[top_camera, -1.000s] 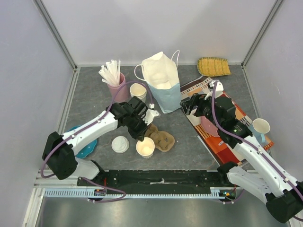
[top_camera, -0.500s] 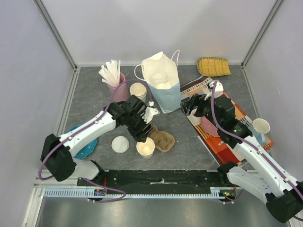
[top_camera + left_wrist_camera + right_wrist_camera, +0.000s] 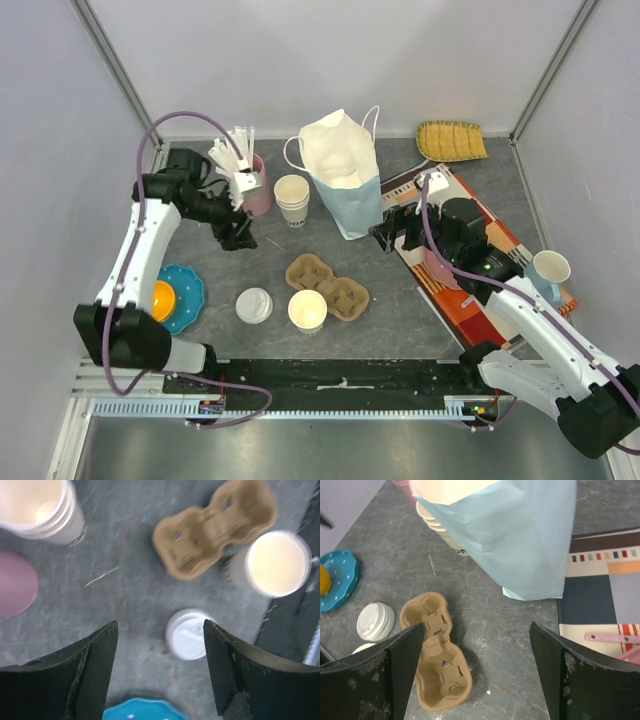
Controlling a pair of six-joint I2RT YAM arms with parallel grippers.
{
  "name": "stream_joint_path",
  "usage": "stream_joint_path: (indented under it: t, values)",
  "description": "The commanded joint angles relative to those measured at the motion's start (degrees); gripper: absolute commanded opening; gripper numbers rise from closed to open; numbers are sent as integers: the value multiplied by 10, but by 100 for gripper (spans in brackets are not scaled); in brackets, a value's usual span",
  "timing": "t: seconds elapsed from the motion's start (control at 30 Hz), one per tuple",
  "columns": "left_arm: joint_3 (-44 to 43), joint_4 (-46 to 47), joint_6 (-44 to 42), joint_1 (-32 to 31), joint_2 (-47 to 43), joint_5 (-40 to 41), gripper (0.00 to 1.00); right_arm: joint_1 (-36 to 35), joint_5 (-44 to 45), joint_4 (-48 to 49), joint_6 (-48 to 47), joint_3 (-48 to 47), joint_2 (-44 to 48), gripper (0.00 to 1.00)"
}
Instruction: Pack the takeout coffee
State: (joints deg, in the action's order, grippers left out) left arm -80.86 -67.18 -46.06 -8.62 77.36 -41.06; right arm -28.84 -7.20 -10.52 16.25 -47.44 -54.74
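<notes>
No capped takeout coffee shows in any view. A lidless white paper cup (image 3: pixel 307 310) with a pale filling stands against the brown cardboard carrier (image 3: pixel 327 285). A stack of white lids (image 3: pixel 254 305) lies to its left. The pale blue paper bag (image 3: pixel 343 180) stands open at the back. My left gripper (image 3: pixel 240 235) hangs open and empty beside the pink straw cup (image 3: pixel 252 185). In its wrist view the lids lie far below the left gripper (image 3: pixel 160 626). My right gripper (image 3: pixel 385 235) is open and empty right of the bag, high above the table.
A stack of paper cups (image 3: pixel 292 195) stands left of the bag. A blue plate (image 3: pixel 188 290) with an orange thing lies front left. A patterned mat (image 3: pixel 480 265) and a blue cup (image 3: pixel 550 270) are at the right, a woven basket (image 3: pixel 452 140) at the back.
My left gripper opened over the carrier, then swung up and left to the pink straw cup. The whole carrier is now uncovered. My right gripper edged left toward the bag.
</notes>
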Motion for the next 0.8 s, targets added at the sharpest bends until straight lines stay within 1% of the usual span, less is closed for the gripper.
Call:
stream_joint_path:
  t: [0.0,0.03,0.07,0.1,0.13,0.17,0.2,0.27,0.3,0.37,0.4,0.57,0.77]
  values:
    - [14,-209,-464,104,80,-91,73,-3,-87,14,-82,-35,-19,95]
    - [20,-207,-490,102,90,-76,73,-3,-103,13,-84,-36,-28,95]
    - [32,-208,-546,101,101,-70,72,-3,-107,11,-85,-37,-33,95]
    - [34,-209,-566,101,119,-66,67,-3,-111,11,-83,-36,-36,95]
    - [38,-209,-606,93,129,-60,65,-3,-114,12,-80,-34,-41,95]
    - [44,-207,-621,93,134,-47,64,-3,-116,12,-77,-33,-44,95]
    - [51,-182,-625,65,140,-32,64,-3,-115,15,-68,-28,-45,95]
    - [73,-154,-637,54,142,-25,64,-3,-110,16,-58,-20,-42,95]
    - [81,-147,-651,38,146,-4,64,-3,-107,21,-50,-13,-39,95]
    - [104,-145,-682,23,157,29,62,-3,-95,23,-41,-1,-34,95]
    - [111,-145,-692,17,160,33,61,-3,-91,28,-39,2,-27,95]
    - [155,-139,-744,6,169,84,59,-3,-75,38,-30,14,-24,95]
    - [188,-98,-741,-11,171,81,52,-3,-81,51,-22,3,-56,94]
